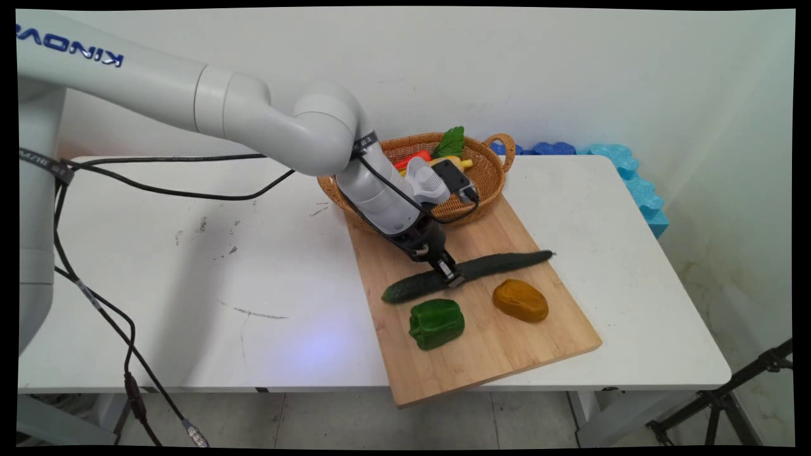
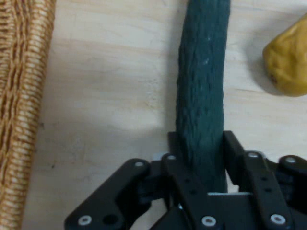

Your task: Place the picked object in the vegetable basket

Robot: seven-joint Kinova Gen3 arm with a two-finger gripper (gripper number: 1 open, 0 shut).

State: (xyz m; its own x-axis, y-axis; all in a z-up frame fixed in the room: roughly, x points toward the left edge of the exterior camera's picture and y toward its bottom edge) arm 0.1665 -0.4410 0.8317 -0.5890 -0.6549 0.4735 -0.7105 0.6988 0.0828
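Observation:
A long dark green cucumber lies across the wooden cutting board. My gripper is down on its middle, shut on the cucumber, with one finger pressed against each side. In the hand view the cucumber runs up from between the fingers over the pale board. A green bell pepper and a yellow-brown potato lie on the board just in front of the cucumber. The potato shows at the right edge of the hand view.
A wicker basket with a red, a yellow and a leafy green item stands at the board's far end, its rim on the hand view's left. Black cables trail over the table's left half. Blue foam lies beyond the table's far right corner.

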